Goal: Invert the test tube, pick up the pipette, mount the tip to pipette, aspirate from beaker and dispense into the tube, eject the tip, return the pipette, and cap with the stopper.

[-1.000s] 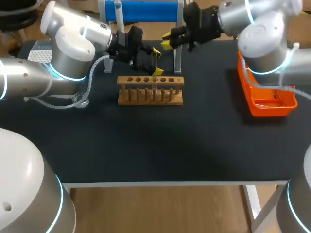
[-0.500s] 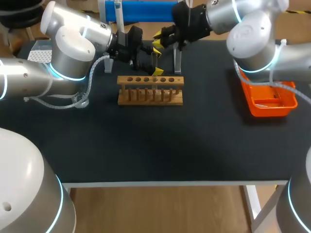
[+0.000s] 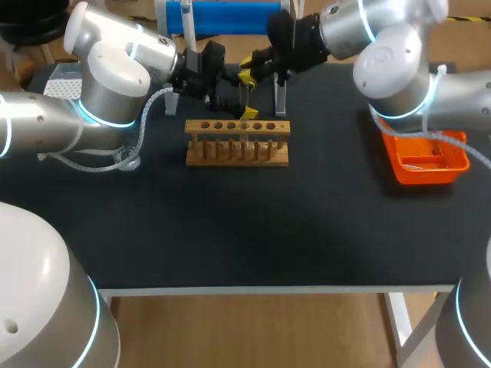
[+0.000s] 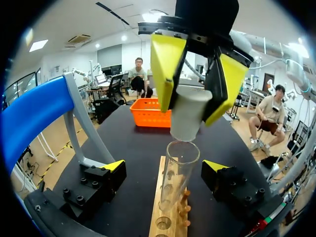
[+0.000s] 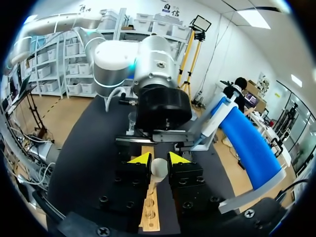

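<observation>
A clear test tube (image 4: 177, 170) stands upright in the wooden rack (image 3: 238, 142), its mouth open. My left gripper (image 4: 165, 168) is open, one finger on each side of the tube with a gap to each. My right gripper (image 5: 159, 159) is shut on a white stopper (image 5: 159, 168). In the left wrist view the stopper (image 4: 187, 116) hangs just above the tube's mouth, pinched between the right gripper's yellow fingers (image 4: 165, 69). In the head view both grippers meet over the rack's back edge, the left gripper (image 3: 247, 96) below the right gripper (image 3: 249, 65).
A blue stand (image 3: 226, 17) rises behind the rack. An orange tray (image 3: 426, 157) lies at the right side. A small clear beaker (image 3: 132, 161) sits left of the rack.
My right gripper has moved left with the stopper, ending over the test tube. The left arm has kept still.
</observation>
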